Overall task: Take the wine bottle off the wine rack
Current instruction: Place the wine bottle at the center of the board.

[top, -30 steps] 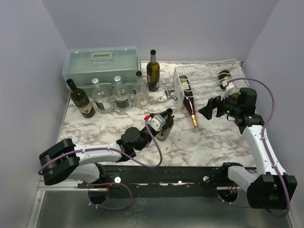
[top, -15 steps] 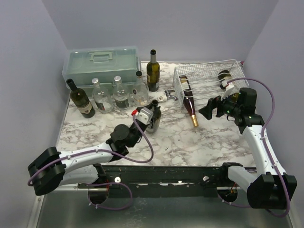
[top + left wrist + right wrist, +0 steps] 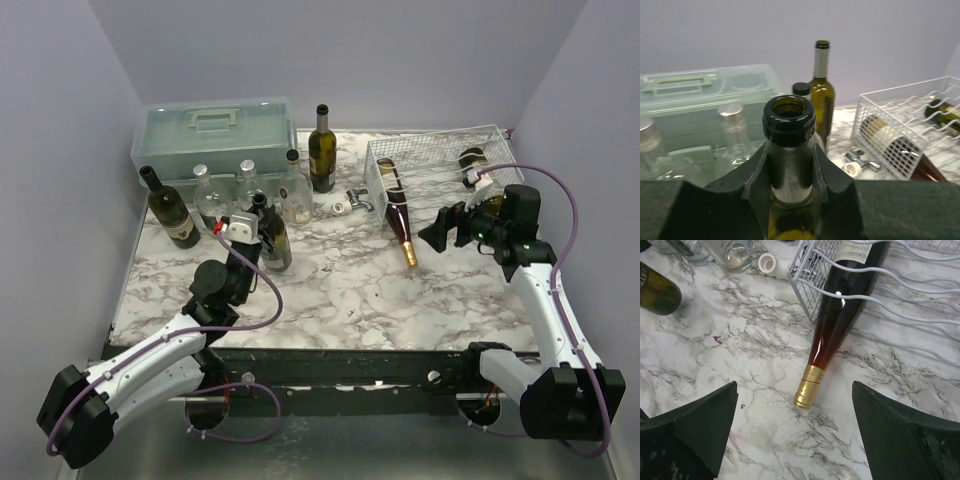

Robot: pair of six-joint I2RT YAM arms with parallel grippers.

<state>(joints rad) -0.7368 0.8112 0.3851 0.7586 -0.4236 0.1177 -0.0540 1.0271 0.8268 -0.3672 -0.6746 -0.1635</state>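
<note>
Swinging left across the marble table [image 3: 340, 290] over the past second, the left arm carried an olive-green wine bottle [image 3: 273, 240] from the middle of the tabletop to a spot just in front of the standing bottles [image 3: 215, 203] near the pale green toolbox [image 3: 215, 135]. The left gripper [image 3: 261, 214] was clamped on that bottle's neck, its dark pads pressed to either side of the glass just below the open mouth, as the left wrist view showed. The bottle stood upright, well apart from the white wire wine rack [image 3: 440, 158] at the far right of the table; whether its base touched the marble could not be told.

The right arm had not shifted. The right gripper [image 3: 446, 228] hung with its fingers spread wide and nothing between them, just in front of the rack's near side. Below it, a red wine bottle [image 3: 840, 305] lay in one of the rack's wavy cradles, its gold-capped neck poking out through the rack's open side onto the marble. A second dark bottle [image 3: 472, 160] lay farther back in the rack. A tall olive bottle [image 3: 321, 150] stood alone between toolbox and rack.
</note>
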